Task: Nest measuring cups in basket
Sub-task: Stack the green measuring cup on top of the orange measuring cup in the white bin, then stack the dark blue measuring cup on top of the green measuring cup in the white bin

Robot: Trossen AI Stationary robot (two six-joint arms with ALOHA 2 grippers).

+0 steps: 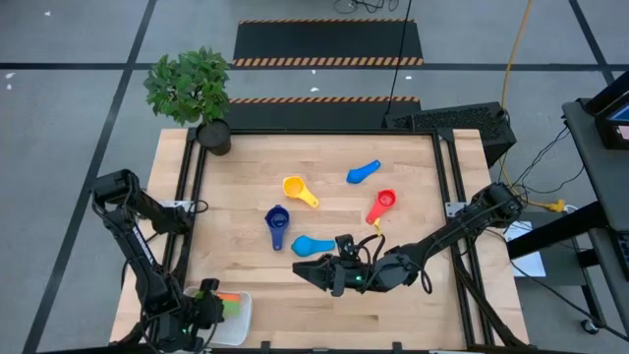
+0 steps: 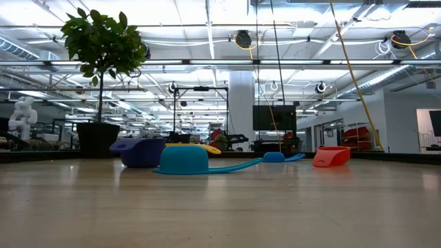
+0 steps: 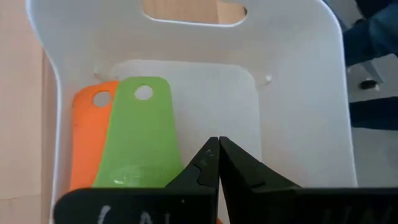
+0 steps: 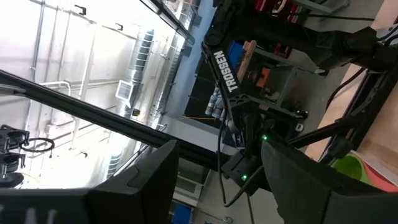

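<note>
- Sitting at the near left corner of the table [image 1: 393, 324], the white basket [image 1: 241, 320] is holding the green cup [image 3: 142, 140] lying over the orange cup [image 3: 87, 137].
- Left gripper [image 3: 217, 155] is hovering over the basket, fingers pressed together, gripping nothing.
- Right gripper [image 1: 316, 272] is raised high over the table's near centre, jaws spread wide and empty, well above the light blue cup [image 1: 313, 243].
- Lying loose mid-table: dark blue cup [image 1: 277, 218], yellow cup [image 1: 298, 189], red cup [image 1: 381, 205], and a second blue cup [image 1: 364, 173].
- Plant pot [image 1: 213, 136] is standing at the far left corner.
</note>
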